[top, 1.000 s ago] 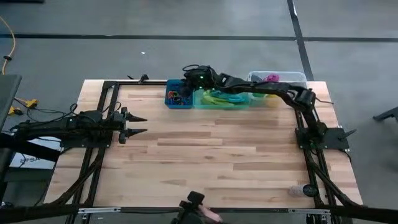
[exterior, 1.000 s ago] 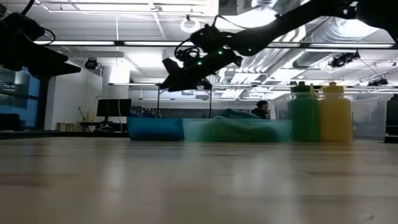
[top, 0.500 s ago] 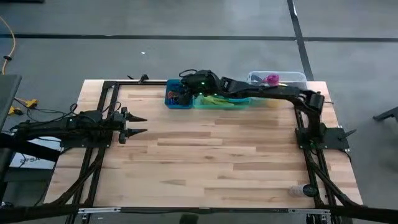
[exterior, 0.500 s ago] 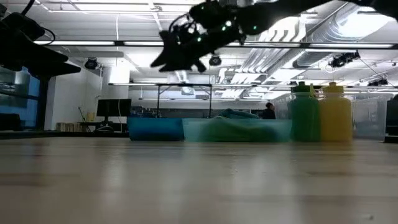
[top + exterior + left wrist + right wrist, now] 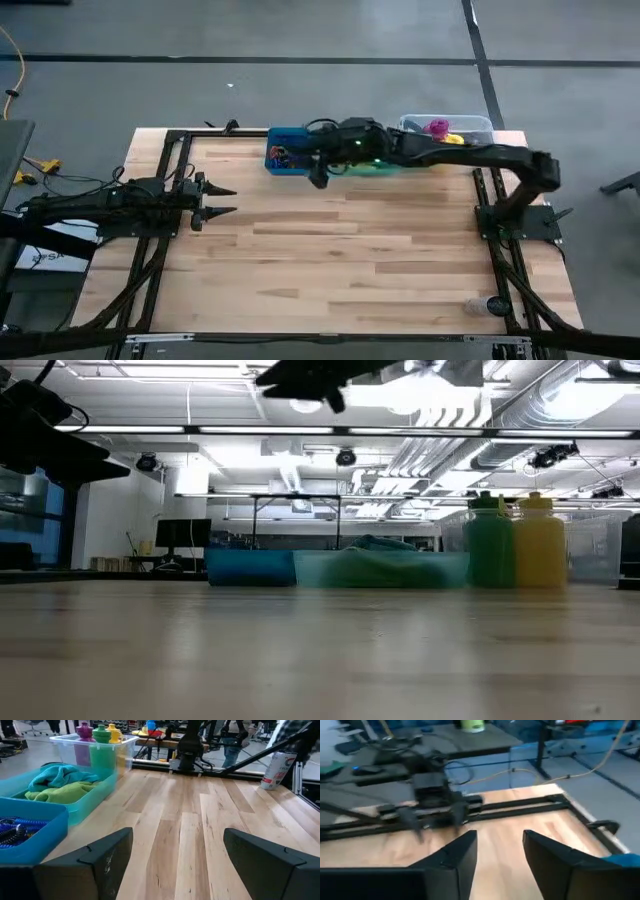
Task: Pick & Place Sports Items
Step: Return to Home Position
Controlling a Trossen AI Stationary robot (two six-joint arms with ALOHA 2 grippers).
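At the table's far edge, a blue bin (image 5: 284,155) holds little coloured rings (image 5: 12,827). A green bin (image 5: 75,795) beside it holds a teal cloth (image 5: 57,772) lying on a lime-green cloth (image 5: 60,790). A clear bin (image 5: 455,126) holds purple (image 5: 83,731), green (image 5: 101,735) and yellow (image 5: 114,734) bottles, standing upright. My right gripper (image 5: 319,178) hangs open and empty high above the table, just near of the blue and green bins; it also shows in its wrist view (image 5: 500,840). My left gripper (image 5: 220,200) waits open at the table's left (image 5: 177,837).
My right arm (image 5: 440,152) lies over the green bin and hides most of it from above. A can (image 5: 490,305) lies near the table's near right corner. Black frame rails (image 5: 165,170) run along the left and right sides. The wooden middle of the table (image 5: 350,250) is bare.
My right gripper has risen from just above the blue bin and drawn back toward the table's near edge and a little right, staying open and empty. Its elbow has swung out to the right. The bins and their contents have stayed where they were.
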